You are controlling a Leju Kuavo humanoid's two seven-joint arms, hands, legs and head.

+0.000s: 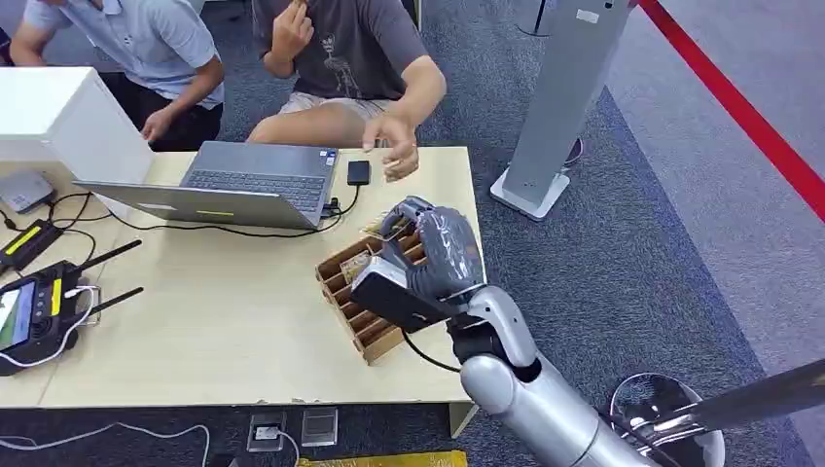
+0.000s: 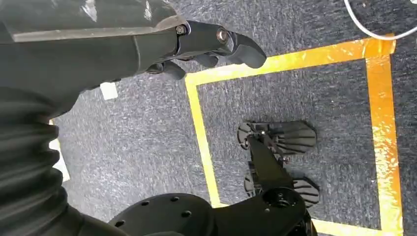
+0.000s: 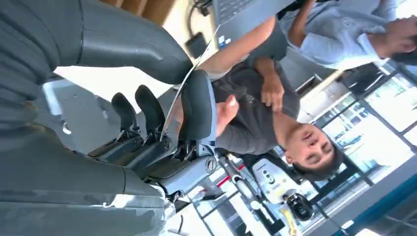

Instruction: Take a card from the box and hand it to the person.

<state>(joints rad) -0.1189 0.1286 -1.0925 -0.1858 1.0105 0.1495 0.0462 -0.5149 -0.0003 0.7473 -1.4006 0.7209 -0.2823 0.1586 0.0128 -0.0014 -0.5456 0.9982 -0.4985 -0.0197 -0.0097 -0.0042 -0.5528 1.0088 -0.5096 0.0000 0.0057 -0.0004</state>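
The right hand (image 1: 428, 255) hovers over the box (image 1: 362, 292), thumb and a finger pinching a thin card (image 3: 189, 93), lifted toward the person's waiting hand (image 1: 394, 146).

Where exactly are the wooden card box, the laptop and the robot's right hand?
wooden card box (image 1: 362, 321): head view, on its slotted near end.
laptop (image 1: 255, 181): head view, on its keyboard.
right hand (image 1: 428, 255): head view, on its grey back.
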